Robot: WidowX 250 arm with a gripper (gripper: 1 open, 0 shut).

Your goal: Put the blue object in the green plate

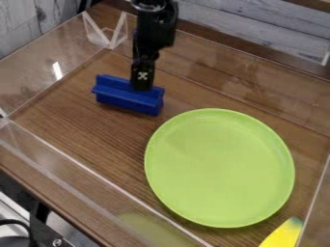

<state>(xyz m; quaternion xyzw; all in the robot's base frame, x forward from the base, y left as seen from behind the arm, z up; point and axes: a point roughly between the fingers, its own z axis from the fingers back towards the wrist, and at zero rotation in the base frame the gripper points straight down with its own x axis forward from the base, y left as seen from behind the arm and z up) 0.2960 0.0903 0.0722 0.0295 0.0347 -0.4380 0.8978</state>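
Observation:
The blue object (119, 95), a small ridged block, lies on the wooden table left of centre. The green plate (219, 166) is a large round lime dish at the right front, with nothing on it. My gripper (139, 79) points straight down from the black arm, its fingertips just over the block's right end. It looks open and holds nothing. Seen edge-on, the gap between the fingers is hard to make out, and I cannot tell whether the tips touch the block.
Clear acrylic walls (39, 145) fence in the wooden table (91, 135) on the left and front. A clear plastic stand (106, 34) sits at the back left. A yellow item (284, 234) pokes in at the bottom right corner.

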